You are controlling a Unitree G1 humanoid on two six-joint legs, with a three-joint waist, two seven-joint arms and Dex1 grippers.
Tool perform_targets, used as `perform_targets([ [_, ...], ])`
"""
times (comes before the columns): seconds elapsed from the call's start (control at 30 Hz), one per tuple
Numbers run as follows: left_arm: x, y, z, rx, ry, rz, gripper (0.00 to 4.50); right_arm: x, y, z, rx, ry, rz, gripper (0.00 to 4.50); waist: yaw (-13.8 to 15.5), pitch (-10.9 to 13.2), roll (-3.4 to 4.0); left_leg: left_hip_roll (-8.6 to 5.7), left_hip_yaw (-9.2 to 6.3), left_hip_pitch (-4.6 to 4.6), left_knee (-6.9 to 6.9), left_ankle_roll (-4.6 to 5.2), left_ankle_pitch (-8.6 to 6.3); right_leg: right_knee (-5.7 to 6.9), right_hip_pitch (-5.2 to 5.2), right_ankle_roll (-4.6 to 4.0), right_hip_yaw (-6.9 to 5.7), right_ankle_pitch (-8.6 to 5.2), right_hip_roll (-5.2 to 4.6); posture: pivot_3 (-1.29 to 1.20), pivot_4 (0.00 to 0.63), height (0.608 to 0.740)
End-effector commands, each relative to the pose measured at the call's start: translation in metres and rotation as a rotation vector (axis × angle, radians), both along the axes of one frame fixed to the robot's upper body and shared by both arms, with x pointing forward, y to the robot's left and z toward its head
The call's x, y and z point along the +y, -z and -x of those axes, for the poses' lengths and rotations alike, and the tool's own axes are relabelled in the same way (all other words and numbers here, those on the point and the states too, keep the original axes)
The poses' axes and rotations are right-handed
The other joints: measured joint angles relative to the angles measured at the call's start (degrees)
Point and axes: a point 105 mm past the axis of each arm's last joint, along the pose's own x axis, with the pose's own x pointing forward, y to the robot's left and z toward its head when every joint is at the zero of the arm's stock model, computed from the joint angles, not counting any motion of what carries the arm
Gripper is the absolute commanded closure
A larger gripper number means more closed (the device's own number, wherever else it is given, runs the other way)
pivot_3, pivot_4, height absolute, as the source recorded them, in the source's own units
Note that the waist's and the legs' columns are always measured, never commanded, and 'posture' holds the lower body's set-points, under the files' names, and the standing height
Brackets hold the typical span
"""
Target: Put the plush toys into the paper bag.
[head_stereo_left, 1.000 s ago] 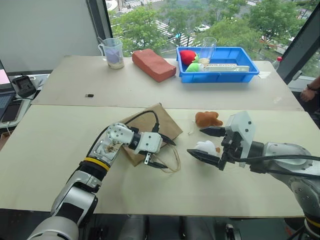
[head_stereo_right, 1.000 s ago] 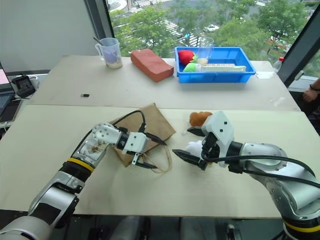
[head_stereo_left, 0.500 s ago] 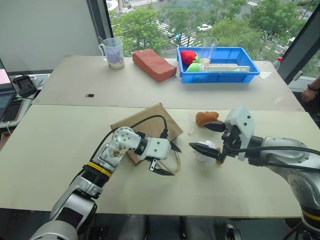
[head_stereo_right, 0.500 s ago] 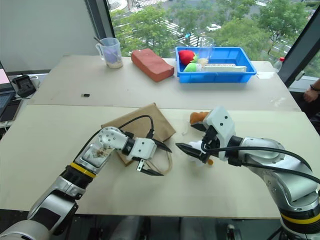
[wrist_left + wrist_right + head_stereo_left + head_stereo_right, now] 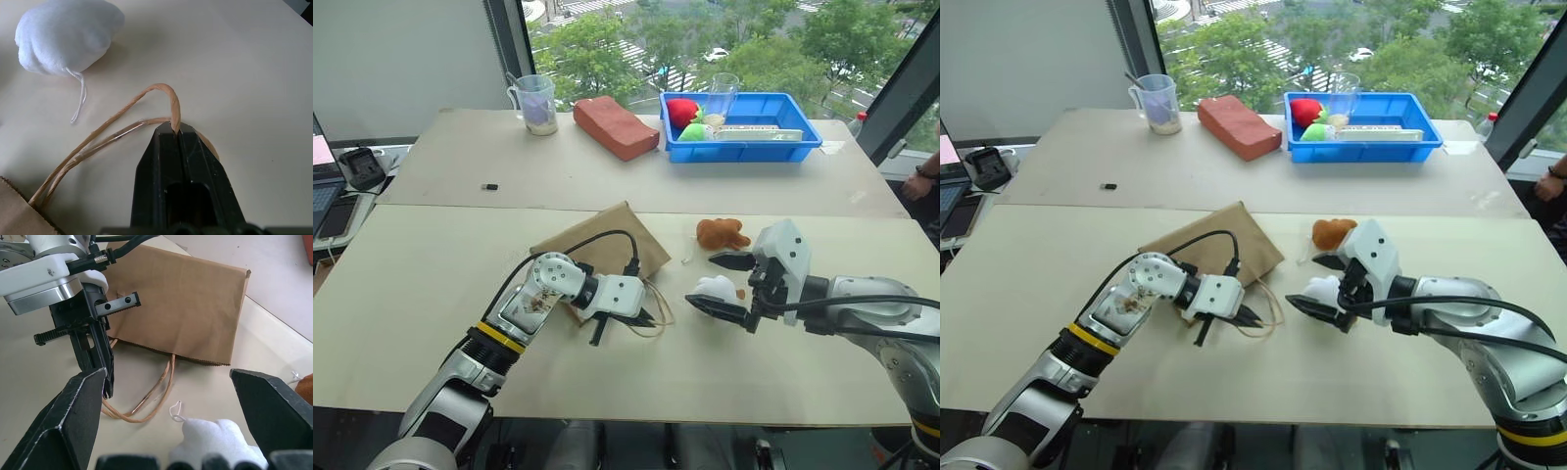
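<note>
From the head camera, the paper bag (image 5: 603,241) lies flat on the table (image 5: 431,284), its mouth and loop handles (image 5: 656,315) toward the white plush toy (image 5: 717,289). The reddish-brown plush toy (image 5: 721,233) sits just behind the white one. The left gripper (image 5: 644,317) is at the handles; the right gripper (image 5: 726,285) brackets the white toy with fingers spread wide, holding nothing.

The left wrist view shows the fingers pressed together on one twisted handle loop — a pinch likely meant to lift the bag's mouth open.

In the right wrist view the white toy sits low between the wide-apart fingers, untouched, with the bag's mouth facing it — seemingly staged for a grab.
</note>
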Motion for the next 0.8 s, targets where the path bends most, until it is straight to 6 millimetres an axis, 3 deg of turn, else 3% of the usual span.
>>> perform_targets([
  [0.03, -0.004, -0.024, -0.002, -0.007, -0.002, 0.079, 4.43, 0.004, -0.012, 0.003, -0.067, -0.025, -0.004, 0.0, -0.02, 0.0, 0.0, 0.0, 0.0, 0.0, 0.0, 0.0, 0.0, 0.0, 0.0, 0.0, 0.0, 0.0, 0.0, 0.0, 0.15, 0.74],
  [0.2, 0.006, -0.059, -0.004, 0.08, -0.04, 0.188, 4.43, 0.002, -0.007, 0.006, -0.054, -0.028, 0.012, 0.0, -0.04, 0.0, 0.0, 0.01, -0.01, -0.01, 0.0, 0.0, 0.0, 0.03, -0.02, 0.0, -0.01, 0.0, 0.01, 0.0, 0.15, 0.74],
  [0.3, 0.026, -0.098, -0.013, 0.116, -0.1, 0.33, 4.43, -0.001, 0.006, 0.009, -0.017, -0.035, 0.038, 0.0, -0.09, 0.0, 0.0, 0.02, -0.01, 0.0, 0.0, 0.0, 0.0, 0.02, -0.02, 0.01, -0.02, -0.01, 0.01, 0.0, 0.15, 0.74],
  [0.4, 0.036, -0.114, -0.017, 0.117, -0.137, 0.39, 4.43, -0.001, 0.012, -0.001, -0.027, 0.012, 0.01, 0.0, -0.42, 0.0, 0.0, 0.04, -0.01, 0.03, -0.01, 0.0, 0.0, 0.05, -0.04, 0.01, -0.03, -0.01, 0.02, 0.0, 0.15, 0.74],
  [0.57, 0.041, -0.126, -0.025, 0.081, -0.179, 0.453, 4.5, 0.026, 0.021, -0.013, -0.035, -0.022, -0.066, 1.45, -0.76, 0.0, 0.0, 0.01, 0.01, 0.08, 0.0, -0.01, 0.01, 0.06, 0.03, 0.01, 0.0, -0.01, 0.01, 0.0, 0.15, 0.74],
  [0.8, 0.041, -0.129, -0.024, 0.052, -0.181, 0.493, 4.5, 0.076, 0.013, -0.045, -0.082, -0.026, -0.196, 3.86, -1.34, 0.0, 0.0, -0.01, -0.01, 0.08, -0.01, -0.08, 0.05, 0.46, -0.11, 0.0, 0.0, 0.0, 0.03, 0.0, 0.15, 0.74],
])
